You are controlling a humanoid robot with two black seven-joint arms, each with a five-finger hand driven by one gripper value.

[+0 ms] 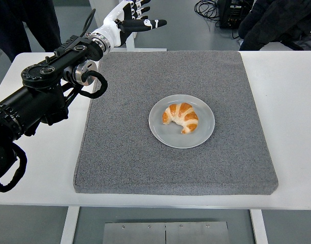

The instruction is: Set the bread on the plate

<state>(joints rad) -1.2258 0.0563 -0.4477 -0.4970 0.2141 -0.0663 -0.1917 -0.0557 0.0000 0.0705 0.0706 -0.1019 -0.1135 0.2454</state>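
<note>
Looking down over the tabletop (pixel 292 127), I see the bread (pixel 181 117), a croissant, lying inside the round grey plate (pixel 205 133), which sits near the middle of the grey mat (pixel 130 152). It rests a little toward the plate's far side, wholly within the rim as far as I can tell, and nothing touches it. By my judgement the placing itself is done; the step in hand is the retreat.

My left hand (pixel 129 18) hangs high beyond the mat's far left corner, well apart from the plate, with my black arm stretching back across the tabletop's left side. My fingers (pixel 154 22) are spread and loose, pinching nothing, one of them pointing out to the right. My right hand does not show at all.

What the next move calls for, I think, is little: bring the left arm back to rest at its own edge, keeping it high and clear of the mat so that it cannot nudge the plate or knock the croissant. A dark-clothed person stands at the far edge, so I should keep the arm's swing away from there.
</note>
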